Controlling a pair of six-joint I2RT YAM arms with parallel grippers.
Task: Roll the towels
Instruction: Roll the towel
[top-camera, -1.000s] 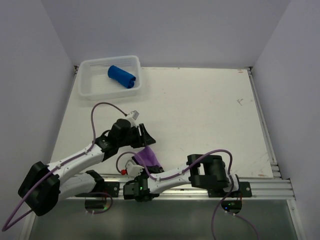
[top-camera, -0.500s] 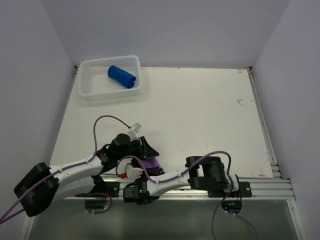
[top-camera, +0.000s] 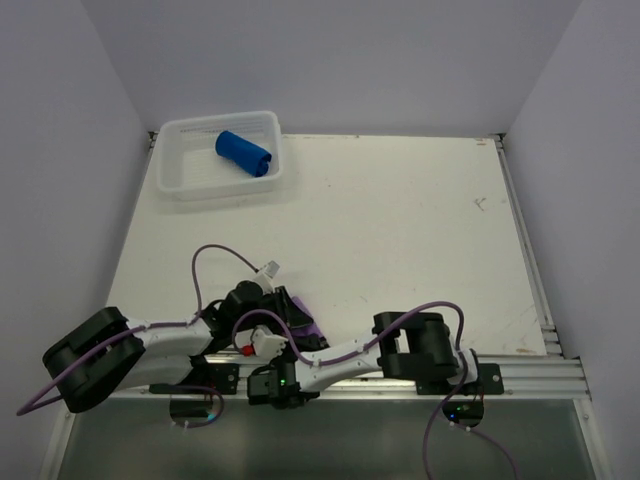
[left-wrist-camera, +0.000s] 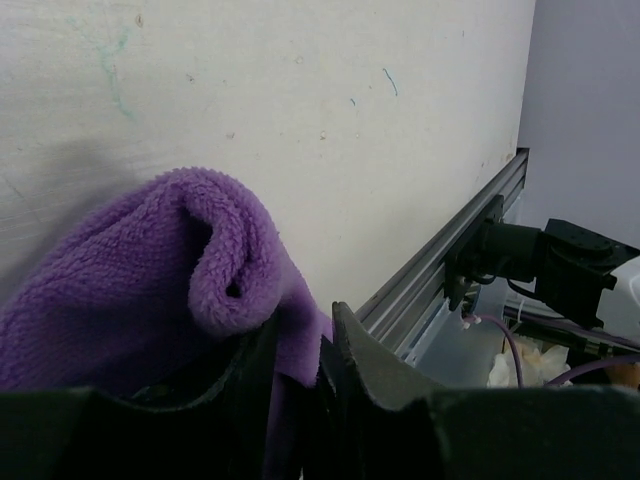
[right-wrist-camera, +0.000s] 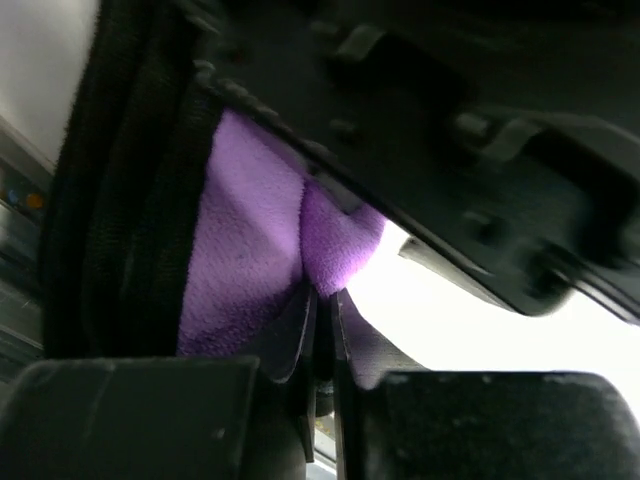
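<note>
We see the blue towel (top-camera: 243, 153) lying rolled up inside the white basket (top-camera: 176, 186), which sits at the far left corner of the surface (top-camera: 400, 230). The purple towel (top-camera: 304, 323) is well apart from it, bunched on the surface at the near edge, just beside the metal rail (left-wrist-camera: 440, 270) and between the two arms. The left pincer (top-camera: 284, 309) reaches in low from the left. In the left wrist view its fingers (left-wrist-camera: 352, 352) stand close together, with a strip of the purple towel (left-wrist-camera: 150, 260) between them, so we read the left pincer (left-wrist-camera: 305, 338) as still closing on that cloth. Above the tips, a soft fold of the towel curls over on itself. The right pincer (top-camera: 284, 332) comes up from the near side and meets the same towel. In the right wrist view its two fingers are all but together. A crease of the purple towel (right-wrist-camera: 250, 250) runs straight into the thin gap between their tips, so we take the right pincer (right-wrist-camera: 320, 302) as nipped on a thin fold. The black body of the other arm fills the upper part of that view.
</note>
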